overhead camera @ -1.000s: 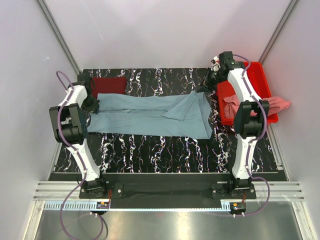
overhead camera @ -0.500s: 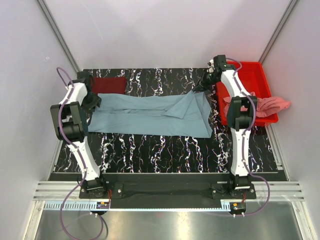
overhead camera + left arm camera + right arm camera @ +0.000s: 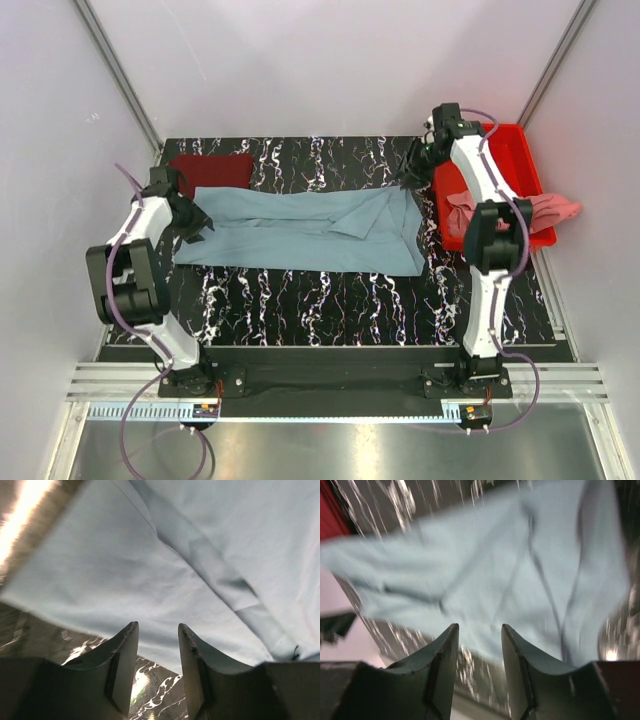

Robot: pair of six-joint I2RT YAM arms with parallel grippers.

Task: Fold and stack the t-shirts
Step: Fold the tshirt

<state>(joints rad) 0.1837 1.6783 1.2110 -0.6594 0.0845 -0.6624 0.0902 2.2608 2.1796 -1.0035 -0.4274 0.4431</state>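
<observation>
The grey-blue t-shirt [image 3: 300, 232] lies folded into a long band across the black marbled table [image 3: 320, 300]; it also shows in the left wrist view [image 3: 200, 545] and, blurred, in the right wrist view [image 3: 510, 575]. The folded maroon t-shirt [image 3: 210, 170] lies at the back left. The salmon pink t-shirt [image 3: 545, 208] hangs over the red tray [image 3: 510, 150]. My left gripper [image 3: 190, 225] is open and empty at the band's left end, jaws just above its edge [image 3: 157, 630]. My right gripper [image 3: 412, 170] is open and empty above the band's back right corner [image 3: 479, 630].
The red tray stands at the back right edge of the table. Pale walls and slanted metal rails close in the table on the left, back and right. Both arm bases stand at the near edge.
My left gripper has moved forward and right, off the maroon shirt's side onto the band's left end. My right gripper shifted slightly at the back right corner. The band's right fold looks flatter.
</observation>
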